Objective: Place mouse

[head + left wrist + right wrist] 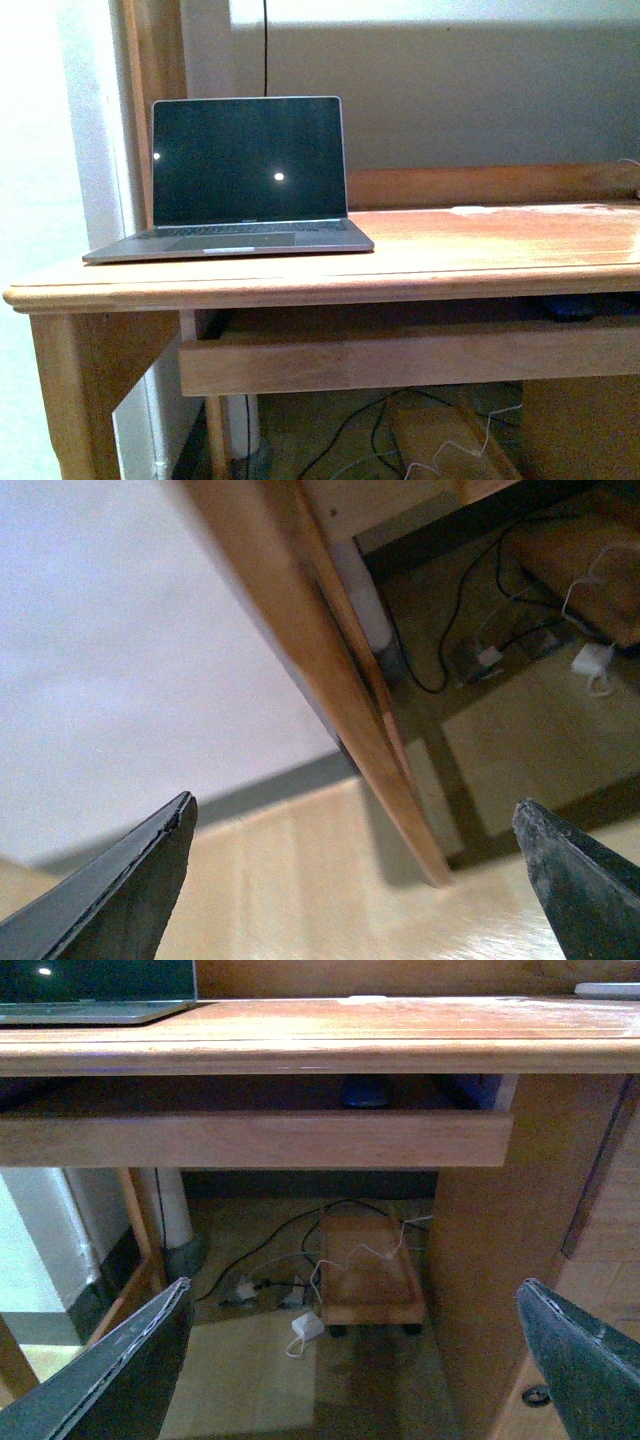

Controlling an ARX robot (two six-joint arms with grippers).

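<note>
The mouse (pixel 367 1090) is a small dark rounded shape lying on the pull-out shelf under the desktop, in shadow. In the front view it shows as a dark lump (pixel 570 305) at the right, behind the shelf's front board. My right gripper (pixel 355 1290) is open and empty, held low in front of the desk, well below and short of the mouse. My left gripper (pixel 352 810) is open and empty, near the floor beside the desk's left leg (pixel 320 660). Neither gripper shows in the front view.
An open laptop (pixel 245 180) with a dark screen stands on the wooden desk (pixel 480 250) at the left. The shelf's front board (pixel 400 360) runs below the desktop. Under the desk are a low wooden trolley (pixel 365 1270), cables and a white charger (pixel 308 1325).
</note>
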